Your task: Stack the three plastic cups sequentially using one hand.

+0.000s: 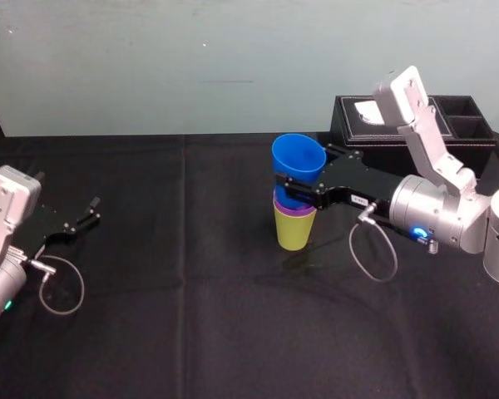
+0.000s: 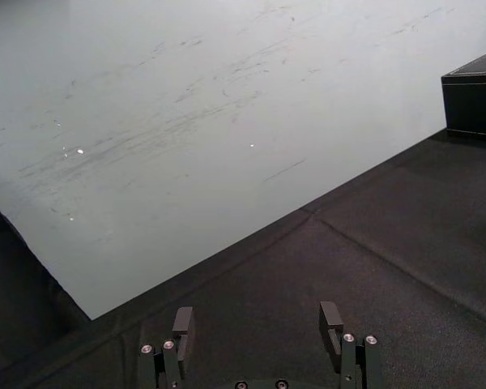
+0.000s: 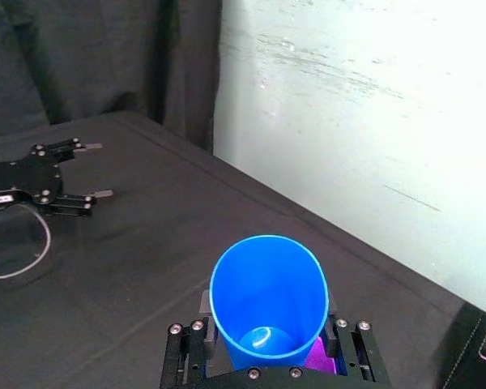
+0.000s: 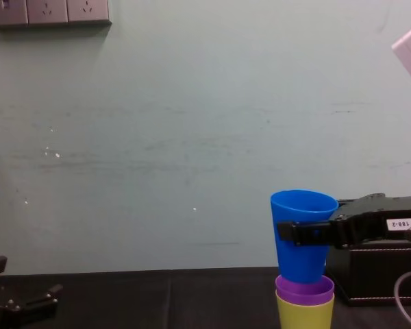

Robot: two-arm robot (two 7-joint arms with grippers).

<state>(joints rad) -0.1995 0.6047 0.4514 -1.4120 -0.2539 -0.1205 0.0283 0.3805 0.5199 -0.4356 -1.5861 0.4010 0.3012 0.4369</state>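
The yellow-green cup (image 1: 293,233) stands upright at the middle of the black table, with the purple cup (image 1: 292,211) nested inside it. Above them the blue cup (image 1: 298,158) leans slightly, its base lowered into the purple cup (image 4: 304,286). My right gripper (image 1: 289,189) reaches in from the right and is shut on the blue cup (image 4: 303,233), one finger on each side of its lower wall. From the right wrist I look down into the blue cup (image 3: 267,300), with a sliver of purple (image 3: 320,353) beside it. My left gripper (image 1: 87,212) rests open at the far left, nothing between its fingers (image 2: 183,322).
A black tissue box (image 1: 374,116) with divided compartments stands at the back right, just behind my right arm. A pale wall runs along the table's far edge. Black cloth (image 1: 191,291) covers the table between the arms and in front of the cups.
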